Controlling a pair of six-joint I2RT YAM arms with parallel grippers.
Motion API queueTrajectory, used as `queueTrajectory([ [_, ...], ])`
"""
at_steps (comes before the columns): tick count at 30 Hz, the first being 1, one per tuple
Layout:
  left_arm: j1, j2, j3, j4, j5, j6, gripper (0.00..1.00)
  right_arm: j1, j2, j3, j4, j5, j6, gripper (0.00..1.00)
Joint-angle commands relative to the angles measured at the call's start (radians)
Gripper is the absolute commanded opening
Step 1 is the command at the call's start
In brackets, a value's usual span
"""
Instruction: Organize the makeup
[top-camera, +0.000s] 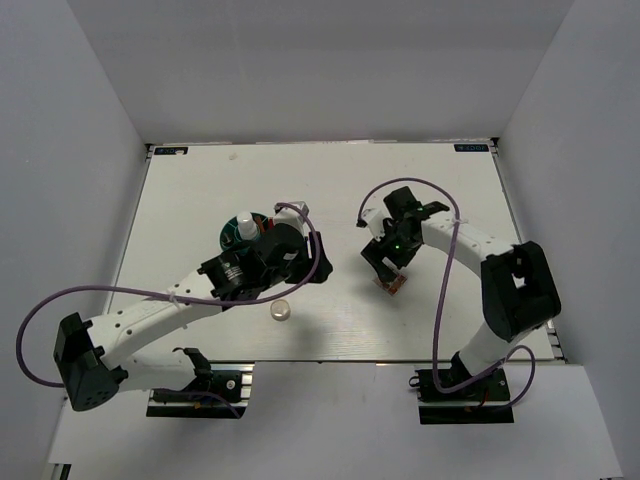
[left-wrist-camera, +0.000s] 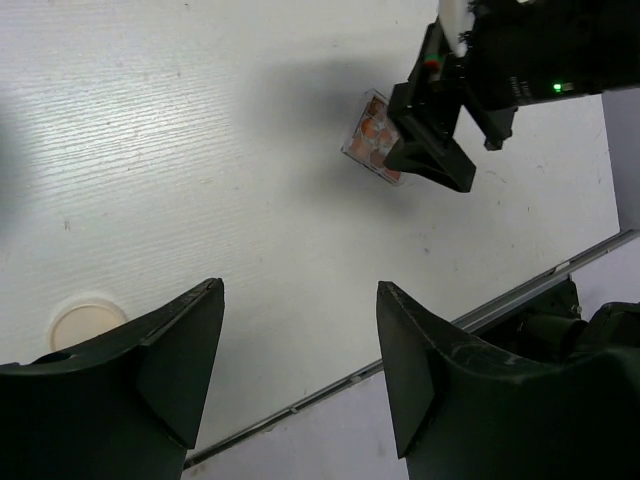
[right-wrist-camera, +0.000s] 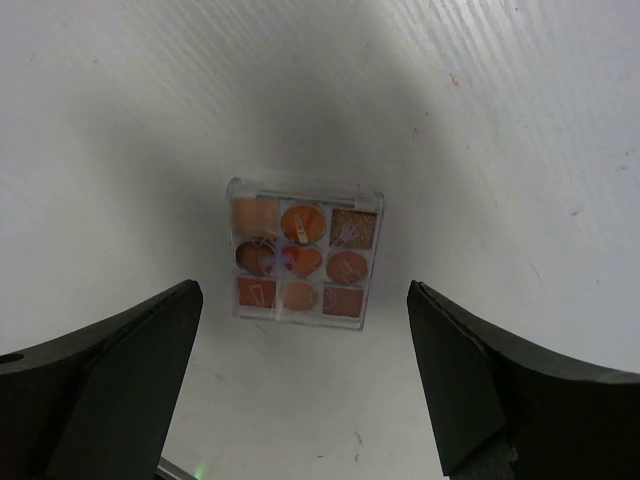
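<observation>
Nearest the arm bases, on the white tabletop: round cream compact, lying flat and alone, close to the left arm's forearm but apart from it; visible also in the left wrist view, low at the left, just beside one finger. A little farther and to the right: square pinkish palette, flat on the tabletop, face up, showing a grid of nine orange and brown pans under a clear cover. Directly above it: right fingers, spread wide and holding nothing, the palette centred in the gap and clear of both fingers in the right wrist view. Left fingers partly open and empty, hanging over bare tabletop and facing toward the palette and the black end of the right arm. Farther again, left of centre: teal round tub, mostly hidden under the left arm's wrist, with a white-and-blue bottle in it. Compact and palette well apart from each other, both outside the tub.
</observation>
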Motion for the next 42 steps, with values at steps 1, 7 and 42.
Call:
queueTrajectory([
  [1, -0.004, -0.033, -0.027, -0.004, -0.036, -0.009, 0.72, 0.039, 0.057, 0.073, -0.035, 0.082, 0.048, 0.89],
  [7, -0.004, -0.080, -0.044, -0.022, -0.062, -0.024, 0.72, 0.075, 0.171, 0.201, -0.173, 0.149, 0.074, 0.89],
  [42, -0.004, -0.175, -0.080, -0.065, -0.099, -0.047, 0.73, 0.164, 0.331, 0.341, -0.281, 0.303, 0.024, 0.89],
])
